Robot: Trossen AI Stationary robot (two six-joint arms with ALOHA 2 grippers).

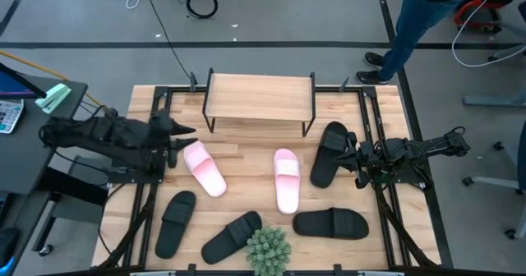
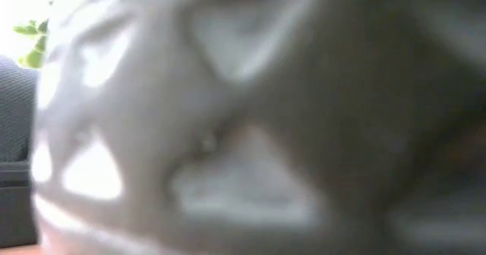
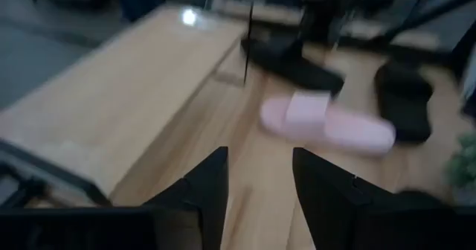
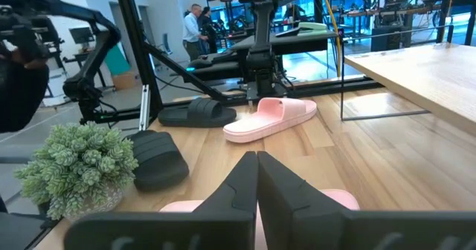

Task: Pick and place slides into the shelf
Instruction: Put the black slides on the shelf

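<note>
The shelf [image 1: 259,95] stands at the far side of the table [image 1: 386,235]. Two pink slides [image 1: 204,168] [image 1: 286,180] lie in the middle. Four black slides [image 1: 330,153] [image 1: 330,223] [image 1: 231,236] [image 1: 175,223] lie around them. A green plant [image 1: 268,250] sits at the near edge. The left gripper [image 1: 185,130] is well above the table, near the left pink slide. The right gripper [image 1: 349,154] hangs above a black slide.

Robotics lab: rigs [image 4: 275,27], floor cables [image 1: 201,2].

4 blk slides [image 1: 329,154]; 2 pink slides [image 1: 204,168]; 1 shelf [image 1: 260,97]; 1 plant [image 1: 268,250]
</note>
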